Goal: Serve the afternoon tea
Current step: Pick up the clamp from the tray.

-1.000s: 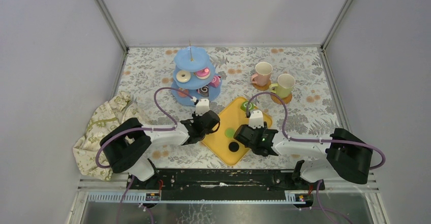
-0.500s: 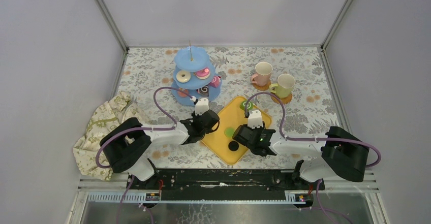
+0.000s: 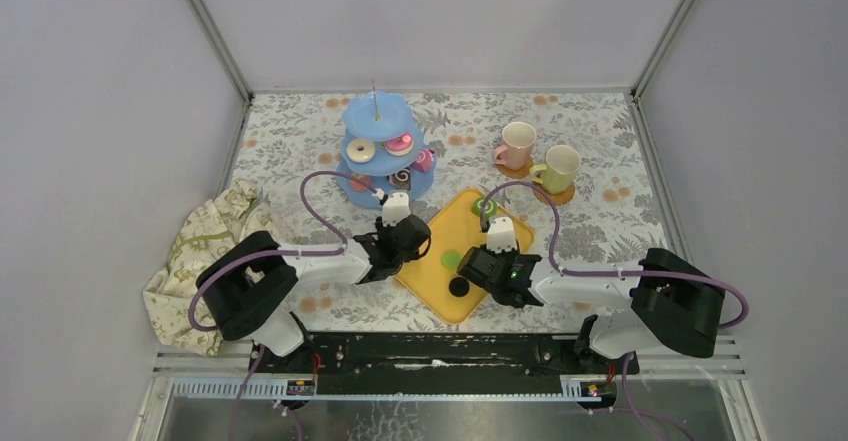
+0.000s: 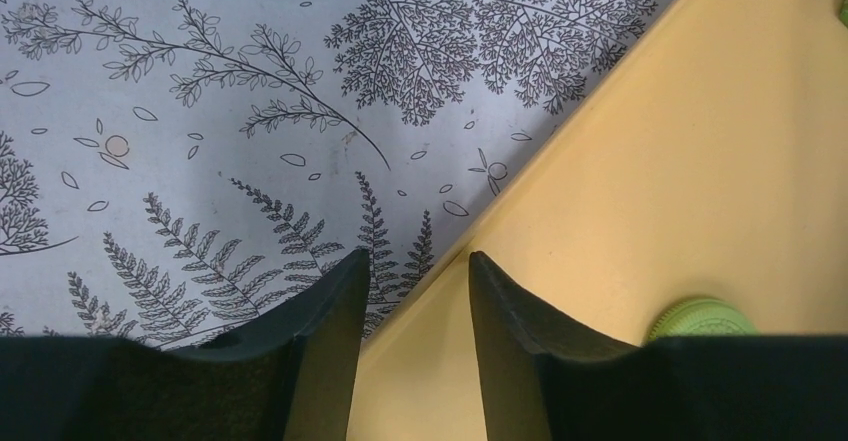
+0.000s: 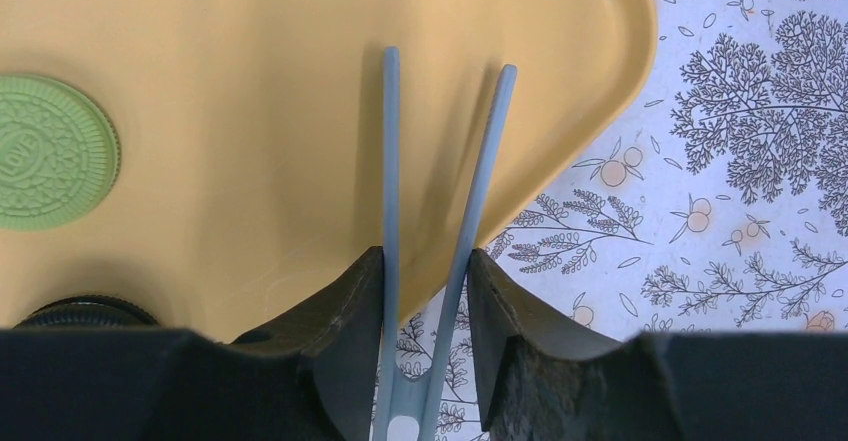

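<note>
The light-blue three-tier stand [image 3: 380,121] at the back left carries several pastries. A pink mug [image 3: 517,145] and a pale green mug [image 3: 560,168] stand at the back right. On the yellow tray [image 3: 425,276] lie a green cookie [image 3: 452,259], a black one [image 3: 459,287] and another green pastry [image 3: 487,206]. My left gripper [image 4: 415,258] is open, its jaws straddling the tray's left edge [image 4: 480,236]. My right gripper [image 5: 425,254] is shut on thin blue tongs [image 5: 390,161], whose tips reach over the tray [image 5: 250,81] to the right of the green cookie [image 5: 50,151].
A crumpled beige cloth [image 3: 205,251] lies at the left edge of the table. Both mugs sit on brown coasters. The stand's base is close behind the left gripper [image 3: 410,244]. Grey walls close in the table on three sides.
The right jaws have closed in on the blue tongs and that arm has crept left over the tray. The left jaws have opened a little at the tray's edge.
</note>
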`<state>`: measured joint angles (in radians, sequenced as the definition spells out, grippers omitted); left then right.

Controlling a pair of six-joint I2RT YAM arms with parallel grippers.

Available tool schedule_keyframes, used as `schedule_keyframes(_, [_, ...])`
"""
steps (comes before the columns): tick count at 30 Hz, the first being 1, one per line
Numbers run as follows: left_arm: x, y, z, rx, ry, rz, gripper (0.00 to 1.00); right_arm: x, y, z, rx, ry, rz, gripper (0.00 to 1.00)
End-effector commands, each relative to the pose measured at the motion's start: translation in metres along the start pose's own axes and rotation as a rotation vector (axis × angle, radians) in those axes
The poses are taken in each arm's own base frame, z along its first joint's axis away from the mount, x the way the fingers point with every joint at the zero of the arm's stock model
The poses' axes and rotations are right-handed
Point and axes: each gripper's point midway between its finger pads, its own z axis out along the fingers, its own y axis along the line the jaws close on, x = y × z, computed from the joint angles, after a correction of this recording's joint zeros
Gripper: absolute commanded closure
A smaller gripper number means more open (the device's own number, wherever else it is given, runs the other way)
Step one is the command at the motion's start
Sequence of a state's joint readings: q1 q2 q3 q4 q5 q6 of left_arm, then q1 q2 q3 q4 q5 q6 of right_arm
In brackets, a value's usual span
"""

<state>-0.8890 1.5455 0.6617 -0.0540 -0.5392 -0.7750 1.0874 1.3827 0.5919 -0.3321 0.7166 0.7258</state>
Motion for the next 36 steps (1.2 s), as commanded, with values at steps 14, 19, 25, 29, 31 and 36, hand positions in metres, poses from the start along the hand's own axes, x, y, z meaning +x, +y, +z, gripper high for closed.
schedule_keyframes(14, [-0.027,-0.006,-0.009,-0.005,-0.059,-0.072,0.4,-0.026,0.019,-0.02,-0.116,-0.03,-0.004,0.6])
schedule_keyframes(19, [-0.037,-0.007,-0.016,-0.003,-0.075,-0.08,0.4,-0.036,0.024,-0.029,-0.173,-0.056,-0.011,0.59])
schedule_keyframes(25, [-0.057,-0.018,-0.031,0.045,-0.099,-0.114,0.39,-0.046,0.018,-0.035,-0.2,-0.087,-0.018,0.59])
schedule_keyframes(29, [-0.073,-0.035,-0.039,0.091,-0.108,-0.131,0.39,-0.054,0.012,-0.033,-0.227,-0.088,0.011,0.59])
schedule_keyframes(31, [-0.08,-0.041,-0.041,0.105,-0.112,-0.134,0.39,-0.059,0.009,-0.032,-0.24,-0.09,0.027,0.59])
schedule_keyframes(36, [-0.096,-0.058,-0.042,0.133,-0.123,-0.137,0.39,-0.071,0.007,-0.026,-0.275,-0.081,0.038,0.59])
